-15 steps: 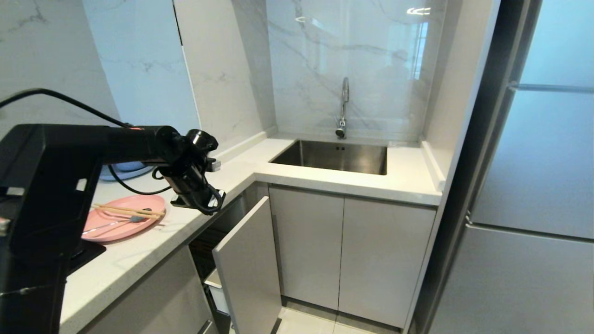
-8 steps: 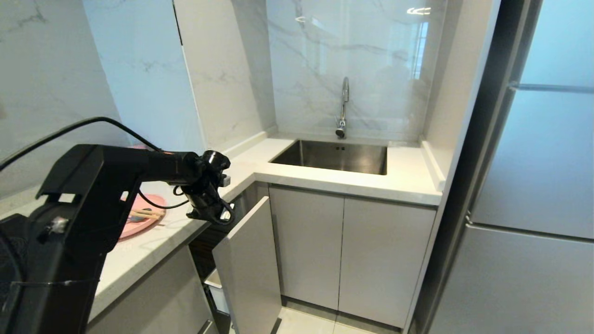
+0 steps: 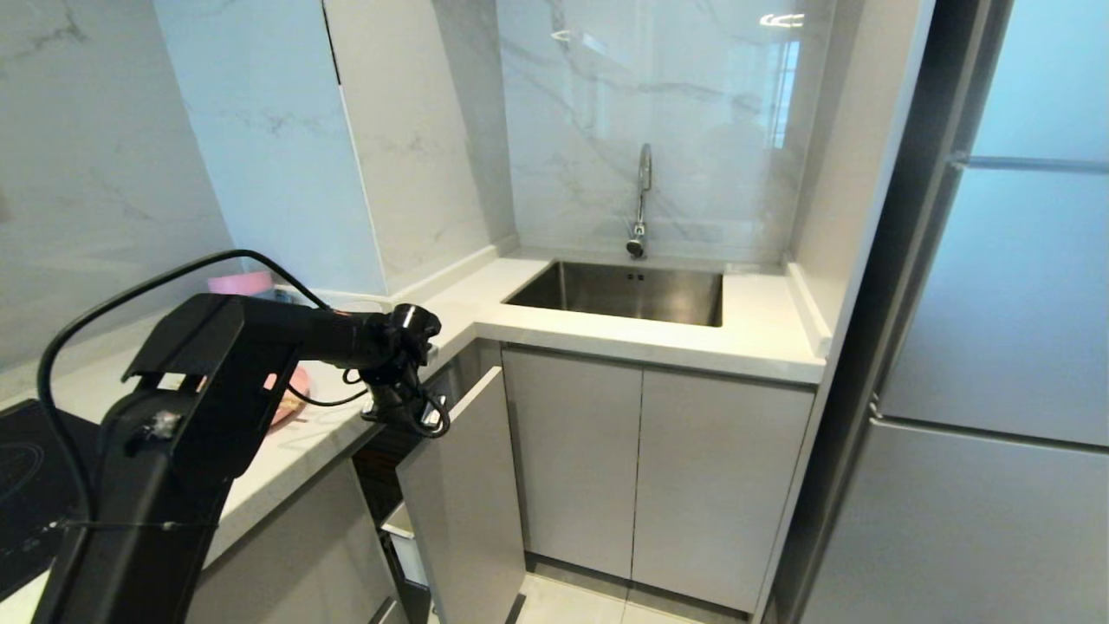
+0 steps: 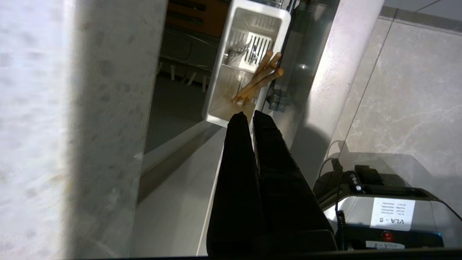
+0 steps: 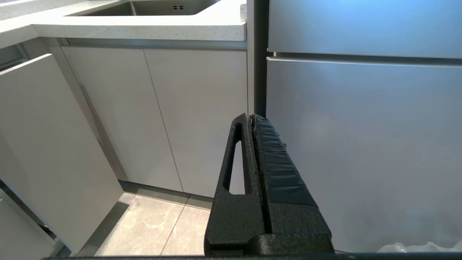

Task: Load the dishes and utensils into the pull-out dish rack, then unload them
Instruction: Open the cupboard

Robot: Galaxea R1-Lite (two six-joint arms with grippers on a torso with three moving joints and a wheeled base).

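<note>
Down in the pulled-out rack [image 4: 249,65], the white cup [image 4: 249,54] holds the chopsticks [image 4: 258,79], which lean against its wall with their thick ends sticking out over the rim. Something metal, perhaps the spoon [image 4: 236,52], lies in the cup's farther compartment, too dim to tell for sure. The rack's grey front panel [image 3: 463,503] stands out from the cabinet run below the worktop [image 3: 606,334], just beside the closed doors under the sink [image 3: 624,293].

Above the rack, the left hand [image 4: 246,115] hangs over the gap between the worktop edge and the panel, pointing down at the cup; its fingers [image 4: 267,151] are pressed together and carry nothing. In the head view the left hand [image 3: 416,416] sits at the worktop corner, right over the top of the panel. Behind the left arm, a sliver of the pink plate [image 3: 295,390] shows on the worktop, mostly hidden by the arm. Farther back from the rack along the wall stands a small pink bowl [image 3: 238,282].

Well apart from the rack, the right hand [image 5: 251,117] hangs low before the cabinet doors and the fridge [image 5: 361,126], fingers pressed together and empty.
</note>
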